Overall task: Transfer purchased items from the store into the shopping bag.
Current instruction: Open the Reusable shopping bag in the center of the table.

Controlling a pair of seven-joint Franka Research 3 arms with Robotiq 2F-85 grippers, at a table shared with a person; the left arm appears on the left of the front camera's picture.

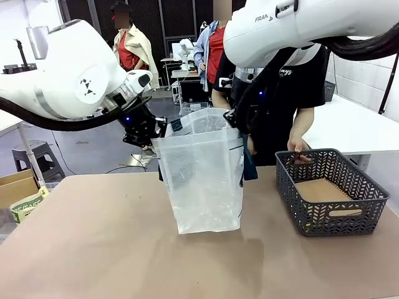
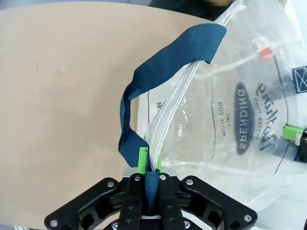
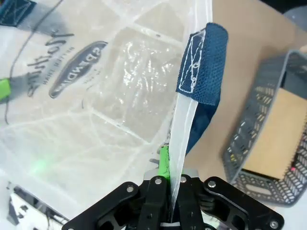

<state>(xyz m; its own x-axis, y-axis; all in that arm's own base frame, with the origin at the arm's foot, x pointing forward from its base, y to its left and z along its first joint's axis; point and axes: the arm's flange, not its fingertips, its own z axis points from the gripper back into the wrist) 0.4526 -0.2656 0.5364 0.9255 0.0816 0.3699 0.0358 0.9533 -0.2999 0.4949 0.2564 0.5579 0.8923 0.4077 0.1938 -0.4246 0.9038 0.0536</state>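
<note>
The shopping bag (image 1: pixel 202 180), translucent plastic with a navy logo, stands upright mid-table, its mouth held open from both sides. My left gripper (image 1: pixel 154 128) is shut on the bag's left rim and navy handle (image 2: pixel 168 62); in the left wrist view the strap and plastic sit pinched between the green pads (image 2: pixel 143 160) of the left gripper (image 2: pixel 149 165). On the bag's right edge my right gripper (image 1: pixel 235 118) is also shut, and the right wrist view shows the right gripper (image 3: pixel 170 165) clamping the rim below the navy handle end (image 3: pixel 204 62). The bag looks empty; a purchased item is in view in the basket.
A dark grey lattice basket (image 1: pixel 330 224) stands at the right with a flat tan piece (image 1: pixel 321 190) inside. A person's hand (image 1: pixel 298 149) rests at its far rim. A cardboard box (image 1: pixel 15 187) sits off the table's left edge. Bare tabletop lies in front.
</note>
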